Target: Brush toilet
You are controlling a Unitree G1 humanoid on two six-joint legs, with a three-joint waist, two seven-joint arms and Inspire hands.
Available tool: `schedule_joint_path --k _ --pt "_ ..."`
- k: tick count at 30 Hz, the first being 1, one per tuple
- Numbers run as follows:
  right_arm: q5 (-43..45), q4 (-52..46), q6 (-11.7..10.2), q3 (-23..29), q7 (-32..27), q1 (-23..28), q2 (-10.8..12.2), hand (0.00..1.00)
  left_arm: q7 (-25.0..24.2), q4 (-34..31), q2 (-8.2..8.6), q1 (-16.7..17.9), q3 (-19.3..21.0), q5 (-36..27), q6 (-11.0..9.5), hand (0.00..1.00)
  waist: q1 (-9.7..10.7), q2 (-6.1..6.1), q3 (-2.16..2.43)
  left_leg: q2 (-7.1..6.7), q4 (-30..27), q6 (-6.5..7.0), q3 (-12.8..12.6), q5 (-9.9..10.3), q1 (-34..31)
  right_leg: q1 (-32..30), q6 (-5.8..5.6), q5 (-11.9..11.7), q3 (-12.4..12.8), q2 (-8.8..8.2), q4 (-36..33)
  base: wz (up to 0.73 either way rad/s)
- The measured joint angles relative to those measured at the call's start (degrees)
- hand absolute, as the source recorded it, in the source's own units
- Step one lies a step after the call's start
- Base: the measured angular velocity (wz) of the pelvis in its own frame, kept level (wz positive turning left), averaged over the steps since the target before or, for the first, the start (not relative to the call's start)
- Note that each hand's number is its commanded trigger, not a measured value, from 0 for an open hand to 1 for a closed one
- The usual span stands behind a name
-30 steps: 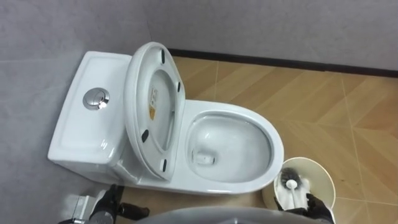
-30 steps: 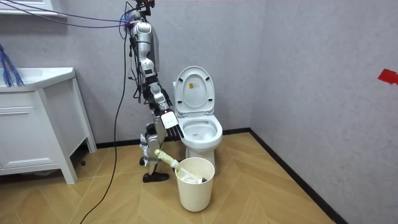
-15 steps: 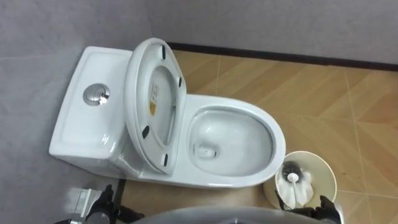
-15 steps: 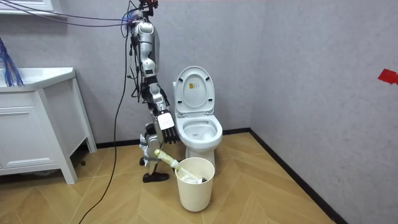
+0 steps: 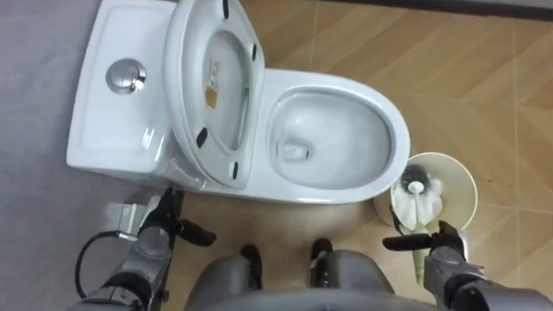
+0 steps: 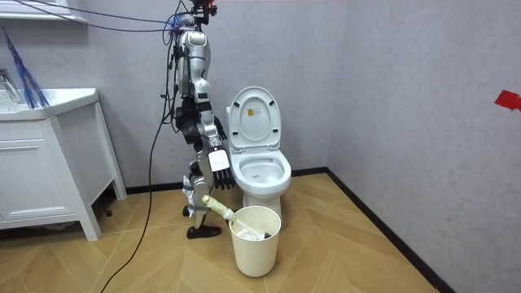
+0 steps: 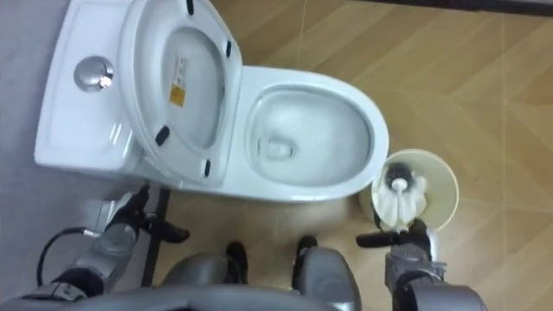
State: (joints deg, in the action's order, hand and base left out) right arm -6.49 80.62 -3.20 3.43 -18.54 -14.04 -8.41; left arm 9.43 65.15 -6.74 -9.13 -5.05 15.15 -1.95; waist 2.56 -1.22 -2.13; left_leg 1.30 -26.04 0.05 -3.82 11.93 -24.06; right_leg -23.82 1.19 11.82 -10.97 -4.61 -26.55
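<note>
Toilet brush (image 5: 416, 183) sits in the bucket (image 5: 467, 192) at far right, bristle head inside, pale handle leaning out over the near rim; no hand on it. Left hand (image 5: 162, 226) hangs low beside the tank end, fingers straight, thumb out. Toilet (image 5: 335, 83) has seat and lid raised. Right hand (image 5: 442, 250) hovers above the handle, fingers loose, thumb out, hiding part of it. White lump in bucket: can't identify.
</note>
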Motion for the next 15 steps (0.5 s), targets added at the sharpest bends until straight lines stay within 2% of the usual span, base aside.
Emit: schedule_joint_path --k 1,2,4,8,12,15 --pt "0.0 0.0 0.3 0.0 0.0 -0.6 -0.1 0.0 0.0 0.0 0.06 -0.5 -0.4 0.0 0.0 0.0 0.0 0.1 -0.12 -0.09 -0.7 0.29 0.0 0.2 -1.1 -1.2 0.0 0.4 -0.1 -0.23 -1.1 0.19" --pt "-0.2 -0.1 0.9 -0.1 0.1 -2.0 -0.5 0.0 0.0 -0.1 0.16 -1.5 -1.1 -0.1 0.0 0.0 -0.2 0.32 -0.47 -0.32 -2.3 0.55 0.0 0.8 -3.6 -3.7 0.2 1.4 -0.2 -0.71 -3.1 0.15" --pt "-0.4 -0.1 1.6 -0.1 0.1 -3.4 -1.2 0.0 -0.1 -1.4 0.32 -2.5 -2.3 -1.1 0.1 0.0 -0.6 0.59 -0.72 -0.68 -4.6 0.83 0.1 1.2 -7.5 -7.9 0.2 2.0 -0.1 -1.45 -5.8 0.16" --pt "-2.6 0.0 2.0 -0.5 -0.1 -4.6 -3.7 0.0 -0.1 -5.0 0.05 -1.9 -6.0 -4.0 0.2 0.0 -1.6 0.6 -0.75 -1.44 -9.9 1.52 1.4 1.6 -15.3 -14.8 -0.02 2.4 -0.2 -2.59 -10.9 0.16" --pt "-5.5 -0.3 2.0 -4.4 -0.8 -5.6 -6.8 0.0 0.0 -11.4 -1.28 -1.4 -11.0 -7.6 0.2 0.0 -2.3 0.59 -0.75 -1.76 -13.9 2.36 0.7 1.8 -21.9 -21.9 -0.31 2.2 1.0 -3.49 -15.2 -0.05" --pt "-6.2 -0.2 2.0 -5.6 -2.7 -5.8 -8.0 0.0 0.0 -13.0 -1.72 -1.5 -13.5 -10.8 -0.1 0.0 -2.3 0.6 -0.75 -2.08 -15.2 2.62 0.5 1.6 -24.5 -24.7 -0.37 2.3 1.3 -4.2 -17.2 0.04"
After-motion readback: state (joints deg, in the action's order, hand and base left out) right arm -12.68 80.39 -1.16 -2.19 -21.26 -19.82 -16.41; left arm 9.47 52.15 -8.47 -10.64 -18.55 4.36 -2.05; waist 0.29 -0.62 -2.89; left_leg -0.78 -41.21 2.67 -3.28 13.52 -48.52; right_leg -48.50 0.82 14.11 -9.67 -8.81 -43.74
